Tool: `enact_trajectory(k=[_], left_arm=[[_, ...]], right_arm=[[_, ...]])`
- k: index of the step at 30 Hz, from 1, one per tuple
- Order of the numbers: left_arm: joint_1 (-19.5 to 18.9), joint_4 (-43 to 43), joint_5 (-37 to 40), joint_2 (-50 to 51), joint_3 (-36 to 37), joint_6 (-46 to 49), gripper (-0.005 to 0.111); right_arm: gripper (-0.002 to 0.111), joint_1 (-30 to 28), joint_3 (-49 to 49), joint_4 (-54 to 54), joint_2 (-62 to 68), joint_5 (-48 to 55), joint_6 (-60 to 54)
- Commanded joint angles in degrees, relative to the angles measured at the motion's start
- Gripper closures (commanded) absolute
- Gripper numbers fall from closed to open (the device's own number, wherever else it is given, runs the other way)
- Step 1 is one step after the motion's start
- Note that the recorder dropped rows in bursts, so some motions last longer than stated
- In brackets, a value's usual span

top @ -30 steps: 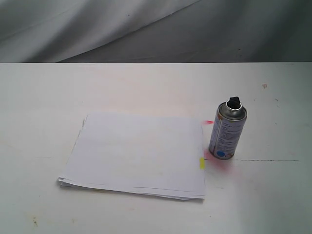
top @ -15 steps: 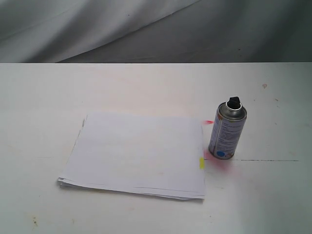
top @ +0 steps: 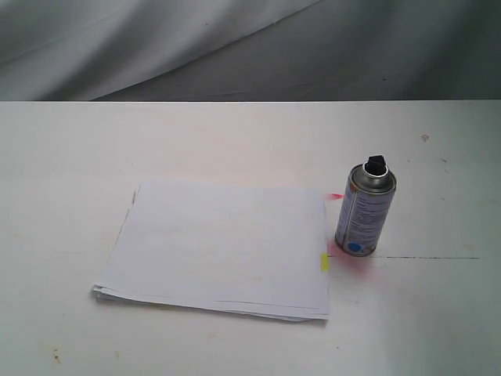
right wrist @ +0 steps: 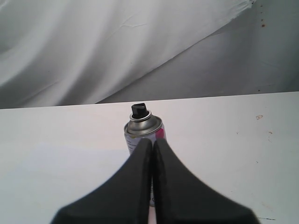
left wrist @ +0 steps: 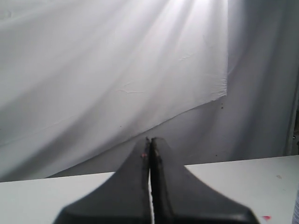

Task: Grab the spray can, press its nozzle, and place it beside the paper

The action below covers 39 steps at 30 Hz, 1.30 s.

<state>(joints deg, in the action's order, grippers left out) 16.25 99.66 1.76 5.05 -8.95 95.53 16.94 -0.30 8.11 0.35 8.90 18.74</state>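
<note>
The silver spray can stands upright on the white table, just right of the paper, with its black nozzle on top. The paper lies flat, its yellow tab on the edge nearest the can. Neither arm shows in the exterior view. In the right wrist view the can and nozzle stand beyond my shut right gripper, apart from it. My left gripper is shut with nothing in it, facing the backdrop.
A pink spray stain marks the table around the can's base. A grey-white cloth backdrop hangs behind the table's far edge. A thin dark line runs across the table right of the can.
</note>
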Motion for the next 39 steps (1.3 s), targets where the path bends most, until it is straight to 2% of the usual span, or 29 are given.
enact_trajectory(k=[1,3,4,8,10,14,18,22,30,34,39], left_arm=[[0.36,0.28,2.04,0.35,0.32,0.32,0.107],[0.36,-2.55,3.84,0.35,0.32,-2.97,0.107],[0.36,-9.06,5.18,0.35,0.4,-6.83,0.107],[0.36,-51.85,13.61,0.35,0.4,-38.31,0.107],[0.36,-66.48,12.17,0.35,0.73,-55.06,0.107],[0.36,-82.48,2.86,0.35,3.51,-80.5,0.107],[0.36,-94.88,0.44,0.35,6.36,-93.4,0.107],[0.36,-98.87,0.43,0.35,8.95,-95.53,0.107],[0.36,-98.88,3.24,0.35,8.95,-95.53,0.107],[0.36,-97.02,7.31,0.35,8.95,-95.53,0.107],[0.36,-97.02,7.45,0.35,8.95,-95.53,0.107]], right_arm=[[0.108,-0.36,0.2,-0.09,-0.35,-0.71,0.01],[0.108,-0.36,0.2,-0.09,-0.35,-0.71,0.01],[0.108,-0.36,0.2,-0.09,-0.35,-0.71,0.01],[0.108,-0.36,0.2,-0.09,-0.35,-0.71,0.01],[0.108,-0.36,0.2,-0.09,-0.35,-0.71,0.01],[0.108,-0.36,0.2,-0.09,-0.35,-0.71,0.01],[0.108,-0.36,0.2,-0.09,-0.35,-0.71,0.01],[0.108,-0.36,0.2,-0.09,-0.35,-0.71,0.01],[0.108,-0.36,0.2,-0.09,-0.35,-0.71,0.01],[0.108,-0.36,0.2,-0.09,-0.35,-0.71,0.01],[0.108,-0.36,0.2,-0.09,-0.35,-0.71,0.01]])
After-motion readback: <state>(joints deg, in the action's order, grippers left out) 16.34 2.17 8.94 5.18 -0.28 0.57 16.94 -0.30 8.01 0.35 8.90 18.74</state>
